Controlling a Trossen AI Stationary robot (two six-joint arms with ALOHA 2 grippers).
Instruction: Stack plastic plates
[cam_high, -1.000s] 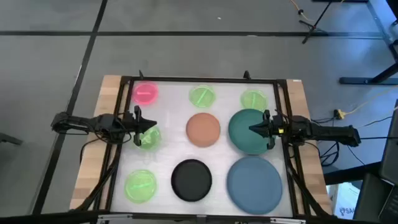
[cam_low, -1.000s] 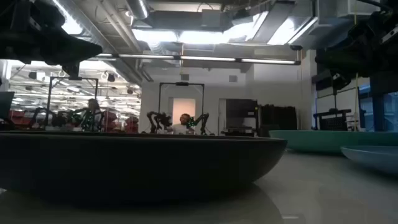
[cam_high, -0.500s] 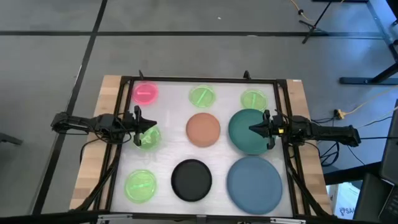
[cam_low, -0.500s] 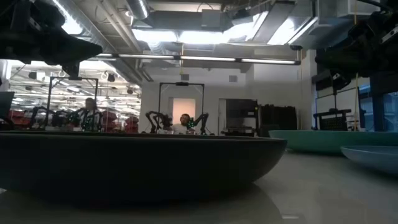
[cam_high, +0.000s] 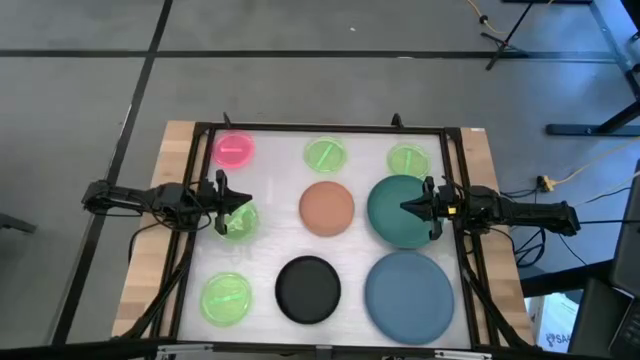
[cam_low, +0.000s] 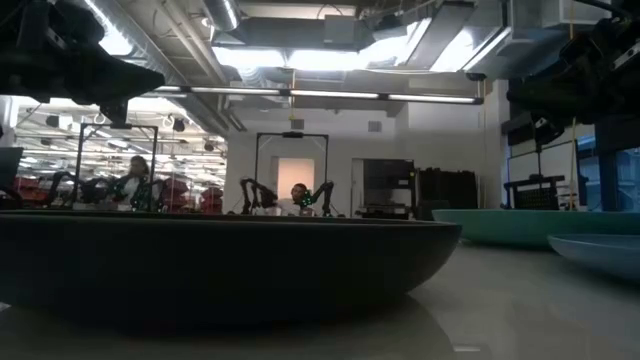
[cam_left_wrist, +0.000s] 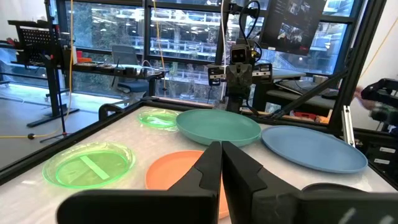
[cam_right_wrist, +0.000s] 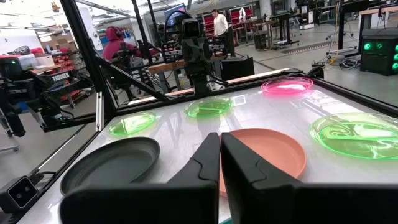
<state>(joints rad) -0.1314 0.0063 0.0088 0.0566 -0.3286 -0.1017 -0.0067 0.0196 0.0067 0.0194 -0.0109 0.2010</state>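
Observation:
Nine plastic plates lie flat on the white table. In the high view these are a pink one (cam_high: 233, 149), four neon-green ones (cam_high: 325, 154) (cam_high: 407, 160) (cam_high: 240, 222) (cam_high: 227, 298), an orange-tan one (cam_high: 327, 207), a black one (cam_high: 308, 288), a teal-green one (cam_high: 403, 215) and a blue-grey one (cam_high: 409, 293). My left gripper (cam_high: 243, 203) (cam_left_wrist: 221, 158) is shut and hovers over a neon-green plate at the table's left. My right gripper (cam_high: 403, 208) (cam_right_wrist: 220, 149) is shut and hovers over the teal-green plate. Both point toward the table's middle.
A dark frame (cam_high: 320, 128) runs round the table top, with wooden edges outside it. Bare table shows between the plates around the orange-tan one. In the low view the black plate (cam_low: 220, 265) fills the foreground. People and other robot arms show in the room beyond.

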